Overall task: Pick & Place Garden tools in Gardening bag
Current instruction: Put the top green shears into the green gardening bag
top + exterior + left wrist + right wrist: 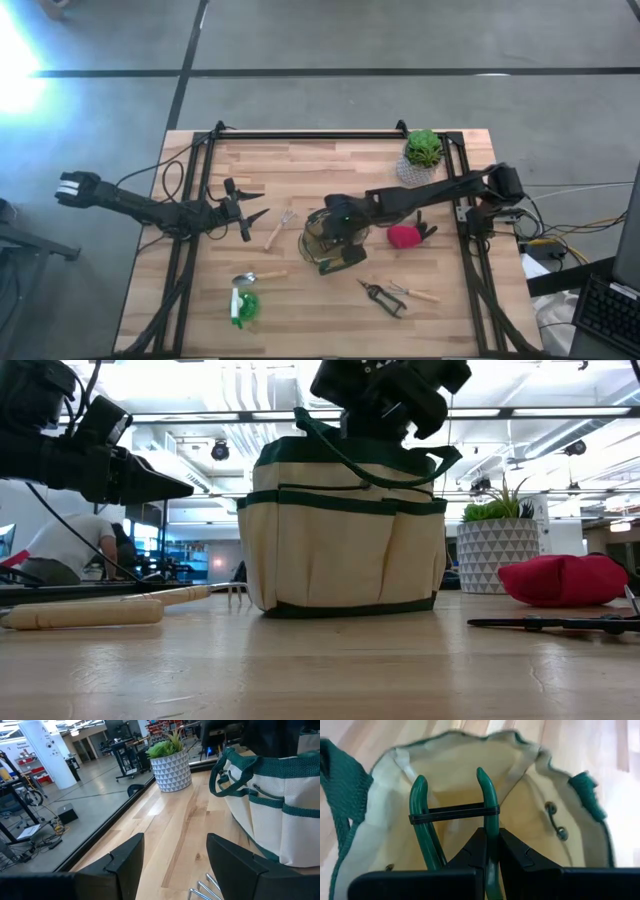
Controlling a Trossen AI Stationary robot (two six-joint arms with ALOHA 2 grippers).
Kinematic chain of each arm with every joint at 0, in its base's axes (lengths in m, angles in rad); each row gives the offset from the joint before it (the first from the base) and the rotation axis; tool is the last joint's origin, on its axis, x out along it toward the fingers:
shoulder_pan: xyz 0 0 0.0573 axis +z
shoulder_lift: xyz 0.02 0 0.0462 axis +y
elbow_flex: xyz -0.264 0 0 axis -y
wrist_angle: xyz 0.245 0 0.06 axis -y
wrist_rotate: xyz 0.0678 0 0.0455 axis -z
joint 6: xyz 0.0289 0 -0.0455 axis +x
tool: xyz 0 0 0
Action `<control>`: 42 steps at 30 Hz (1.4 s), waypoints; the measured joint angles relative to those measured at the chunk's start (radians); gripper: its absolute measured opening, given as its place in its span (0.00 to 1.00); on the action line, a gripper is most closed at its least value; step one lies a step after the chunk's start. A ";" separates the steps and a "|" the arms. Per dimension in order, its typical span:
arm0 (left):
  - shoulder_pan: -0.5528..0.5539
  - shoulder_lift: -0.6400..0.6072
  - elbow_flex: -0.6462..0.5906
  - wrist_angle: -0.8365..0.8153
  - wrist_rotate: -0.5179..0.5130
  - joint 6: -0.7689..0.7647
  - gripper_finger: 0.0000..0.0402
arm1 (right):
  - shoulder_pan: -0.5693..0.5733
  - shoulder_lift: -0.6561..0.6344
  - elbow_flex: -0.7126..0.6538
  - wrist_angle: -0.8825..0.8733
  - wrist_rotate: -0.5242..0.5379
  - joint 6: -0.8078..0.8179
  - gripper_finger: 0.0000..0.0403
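Over gardening bag [530, 820] | right tool [490, 847] pinching green-handled shears [487, 800] | wooden table [320, 165]

Bag [333, 243] mid-table. Right gripper [490, 851] above bag mouth, clamped on handled tool [487, 802] hanging into bag. Fork [279, 229] just left of bag; left gripper [250, 207] beside fork, fingers apart. Glove [404, 236] right of bag. Plant pot [422, 152] at back right. Shears [383, 297] front right of bag. Trowel [256, 276] front left.

Likely a lab: workstations [122, 750], cables [30, 827], exposed ceiling ducts [230, 385].
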 joint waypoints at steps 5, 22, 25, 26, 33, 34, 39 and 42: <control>0.000 0.000 0.000 0.000 0.000 0.000 0.54 | 0.000 0.022 0.029 -0.039 0.014 -0.001 0.05; 0.000 0.000 0.000 0.000 0.000 0.000 0.54 | 0.000 0.023 0.046 -0.044 0.015 0.057 0.05; 0.000 0.000 0.000 0.000 0.000 0.000 0.54 | 0.000 0.023 0.046 -0.045 0.015 0.061 0.05; 0.000 0.000 0.000 0.000 0.000 0.000 0.54 | 0.000 0.023 0.046 -0.049 0.016 0.061 0.05; 0.000 0.000 0.000 0.000 0.000 0.000 0.54 | 0.000 0.023 0.046 -0.054 0.047 0.061 0.05; 0.000 0.000 0.000 0.000 0.000 0.000 0.54 | 0.000 0.023 0.046 -0.055 0.048 0.063 0.05; 0.000 0.000 0.000 0.000 0.000 0.000 0.54 | 0.000 0.023 0.046 -0.057 0.050 0.062 0.05; 0.000 0.000 0.000 0.000 0.000 0.000 0.54 | 0.000 0.023 0.046 -0.057 0.050 0.063 0.05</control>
